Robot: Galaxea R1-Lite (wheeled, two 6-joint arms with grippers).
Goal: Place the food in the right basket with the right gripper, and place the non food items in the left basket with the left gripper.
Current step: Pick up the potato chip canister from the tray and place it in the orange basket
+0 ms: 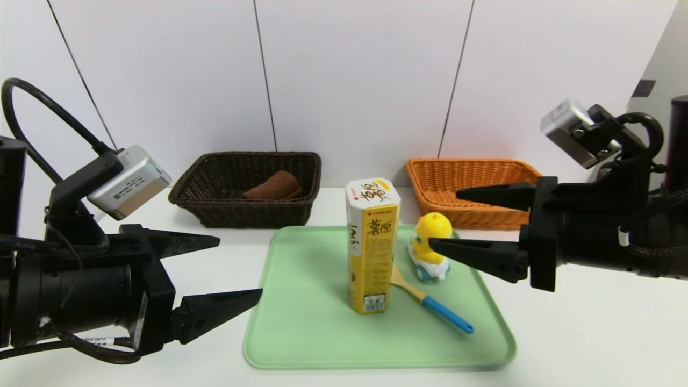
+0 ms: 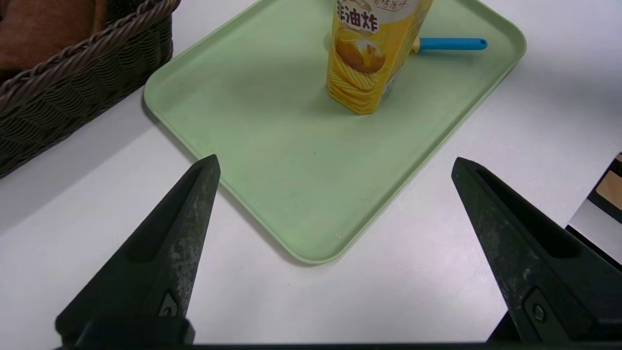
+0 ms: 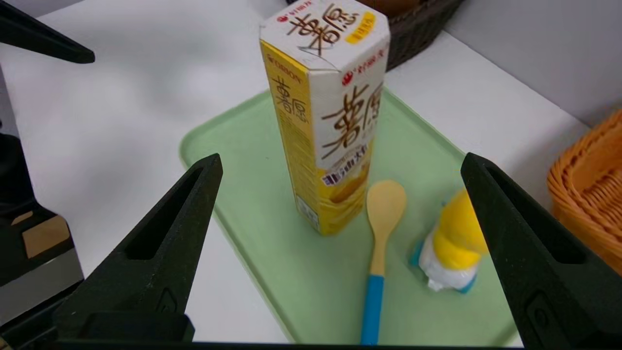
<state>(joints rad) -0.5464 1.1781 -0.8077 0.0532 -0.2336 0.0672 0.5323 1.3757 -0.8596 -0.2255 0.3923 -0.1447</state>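
Left gripper (image 1: 241,267): raised over the white table (image 1: 591,333), short of the tray's left edge, fingers spread wide with nothing between them.
Left basket (image 1: 215,212): dark brown wicker, at the back of the table on the left, well apart from the orange one.
Towel (image 1: 274,186): rolled, brown, lying inside the left basket.
Tray (image 1: 312,322): pale green, flat on the table in front of the two baskets.
Snack carton (image 1: 372,247): tall, yellow and white, standing upright near the middle of the tray, taller than both baskets.
Spatula (image 1: 430,303): lying flat on the tray just right of the carton, pale wooden blade by the carton's base, blue handle toward the tray's front right.
Duck toy (image 1: 430,244): yellow on a white wheeled base, upright on the tray, right of the carton and behind the spatula.
Right gripper (image 1: 443,220): raised at the tray's right side, level with the duck, fingers wide apart and empty.
Right basket (image 1: 484,215): orange wicker, back right, behind the right gripper; nothing shows inside it.
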